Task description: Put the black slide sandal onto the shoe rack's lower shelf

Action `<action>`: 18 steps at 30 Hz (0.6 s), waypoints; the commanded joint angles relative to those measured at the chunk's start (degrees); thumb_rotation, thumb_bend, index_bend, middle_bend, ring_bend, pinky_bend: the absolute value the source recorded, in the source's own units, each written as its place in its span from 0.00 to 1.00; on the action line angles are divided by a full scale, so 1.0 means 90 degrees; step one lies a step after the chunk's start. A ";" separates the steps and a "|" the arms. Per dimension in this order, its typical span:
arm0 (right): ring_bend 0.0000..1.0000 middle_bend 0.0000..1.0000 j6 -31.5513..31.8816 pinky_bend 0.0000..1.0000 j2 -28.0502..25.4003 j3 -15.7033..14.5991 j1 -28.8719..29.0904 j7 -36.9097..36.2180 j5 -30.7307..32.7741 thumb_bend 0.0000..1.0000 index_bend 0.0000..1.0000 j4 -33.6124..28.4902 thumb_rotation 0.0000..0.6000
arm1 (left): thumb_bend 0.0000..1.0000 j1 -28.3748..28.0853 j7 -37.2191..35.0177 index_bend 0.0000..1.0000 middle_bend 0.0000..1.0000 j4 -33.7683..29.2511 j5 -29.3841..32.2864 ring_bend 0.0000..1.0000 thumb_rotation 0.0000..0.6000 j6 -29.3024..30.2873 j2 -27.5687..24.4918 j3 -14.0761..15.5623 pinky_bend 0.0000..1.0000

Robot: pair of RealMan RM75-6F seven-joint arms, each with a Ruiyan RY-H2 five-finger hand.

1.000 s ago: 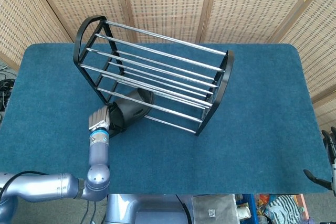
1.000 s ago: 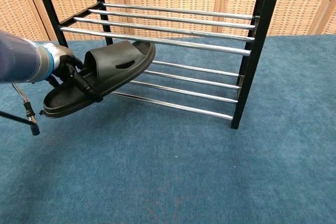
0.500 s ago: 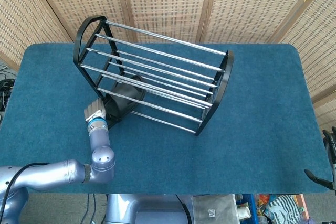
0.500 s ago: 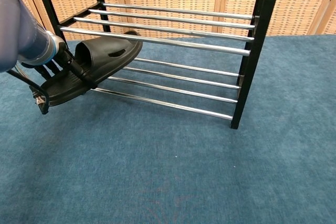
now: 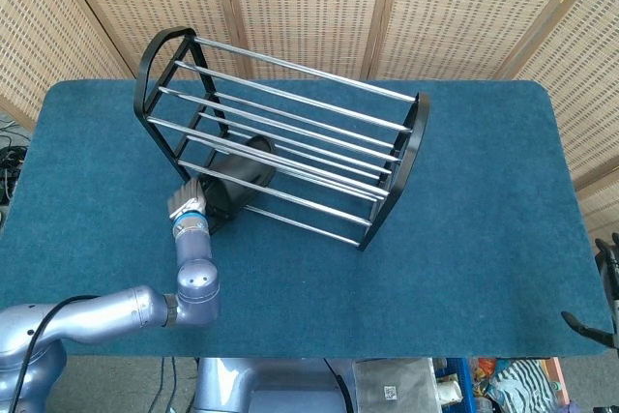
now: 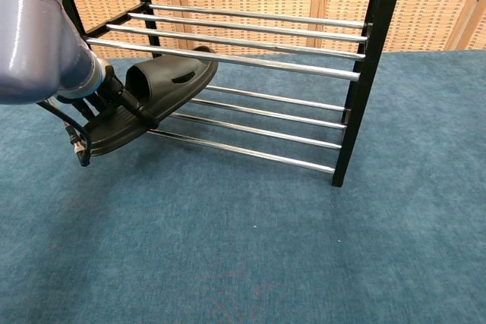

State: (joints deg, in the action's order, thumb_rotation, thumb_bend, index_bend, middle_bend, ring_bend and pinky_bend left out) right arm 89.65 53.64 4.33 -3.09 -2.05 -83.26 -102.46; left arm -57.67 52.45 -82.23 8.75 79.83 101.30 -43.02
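The black slide sandal (image 5: 240, 177) lies toe-first inside the black and chrome shoe rack (image 5: 414, 147), under its upper rods. In the chest view the sandal (image 6: 171, 85) rests slanted across the lower shelf's front rod (image 6: 250, 152), with its heel sticking out towards the carpet. My left hand (image 5: 187, 202) grips the heel end, and its dark fingers (image 6: 125, 101) wrap over the sole's edge. My right hand (image 5: 607, 263) shows only as a dark sliver at the far right edge of the head view, well away from the rack.
The rack stands at an angle on the blue carpeted table (image 5: 464, 229), its black end post (image 6: 366, 73) nearest the middle. A loose cable (image 6: 76, 142) hangs from my left wrist beside the sandal. Wicker screens close off the back.
My left hand has pushed the sandal lower and deeper into the rack, from raised in front of the rods to resting across the lower shelf. The right hand has not moved.
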 commanded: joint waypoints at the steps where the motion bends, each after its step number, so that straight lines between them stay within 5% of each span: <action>1: 0.00 0.00 -0.0002 0.00 -0.0011 0.0003 -0.0001 -0.0029 0.0011 0.00 0.00 0.0005 1.00 | 0.30 -0.0052 -0.0045 0.51 0.46 0.0095 -0.0013 0.40 1.00 -0.0034 0.0053 -0.0019 0.53; 10: 0.00 0.00 -0.0018 0.00 -0.0033 0.0000 0.0001 -0.0092 0.0024 0.00 0.00 0.0016 1.00 | 0.30 -0.0248 0.0109 0.51 0.44 0.0363 0.0430 0.39 1.00 -0.0049 0.0115 -0.0350 0.53; 18: 0.00 0.00 -0.0061 0.00 -0.0037 0.0001 0.0020 -0.0091 0.0053 0.00 0.00 0.0018 1.00 | 0.30 -0.0310 -0.0008 0.37 0.26 0.0393 0.0488 0.27 1.00 -0.0101 0.0145 -0.0524 0.51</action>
State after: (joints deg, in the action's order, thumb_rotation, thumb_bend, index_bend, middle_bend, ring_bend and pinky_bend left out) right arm 89.10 53.31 4.34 -2.92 -2.88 -82.78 -102.30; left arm -60.45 52.65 -78.61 13.13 79.10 102.56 -47.50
